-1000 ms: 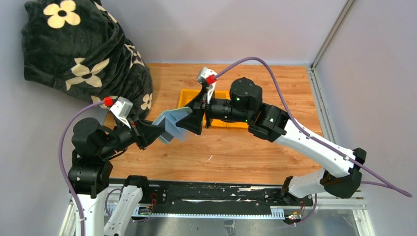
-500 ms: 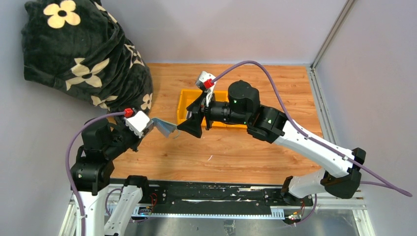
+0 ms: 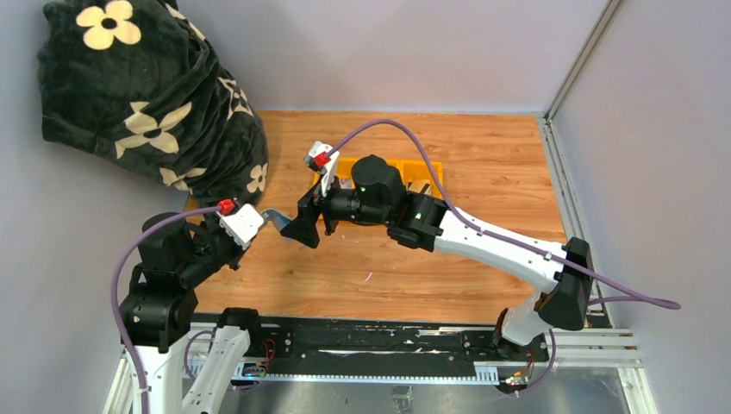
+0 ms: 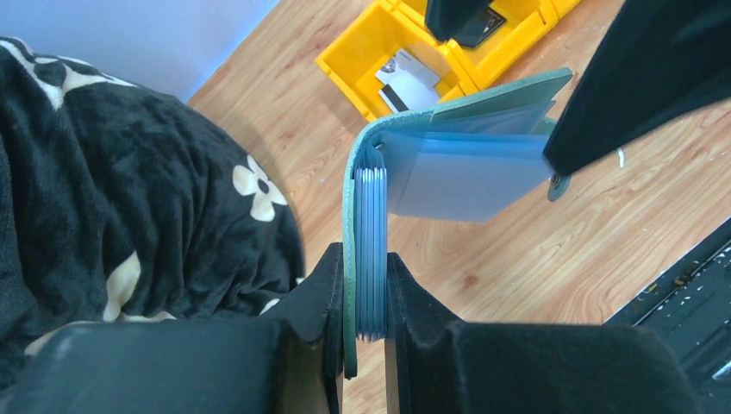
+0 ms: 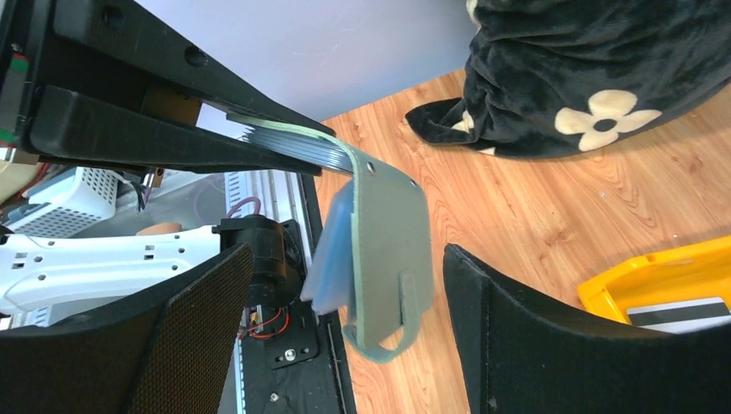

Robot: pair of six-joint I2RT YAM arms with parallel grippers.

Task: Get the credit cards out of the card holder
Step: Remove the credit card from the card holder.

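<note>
Two arms now meet at the raised card holder (image 4: 457, 164): left gripper (image 4: 366, 267) clenched on its spine, right gripper (image 5: 371, 323) swung back from the credit cards (image 4: 405, 78) in the yellow tray (image 4: 362, 43), jaws spread astride the flap, likely for another

From above and behind the bases (image 3: 234, 326), you look down on the whole table (image 3: 388, 276). Your wrist views sit close, facing the holder (image 4: 457, 172) from opposite sides; all three views share it.
</note>
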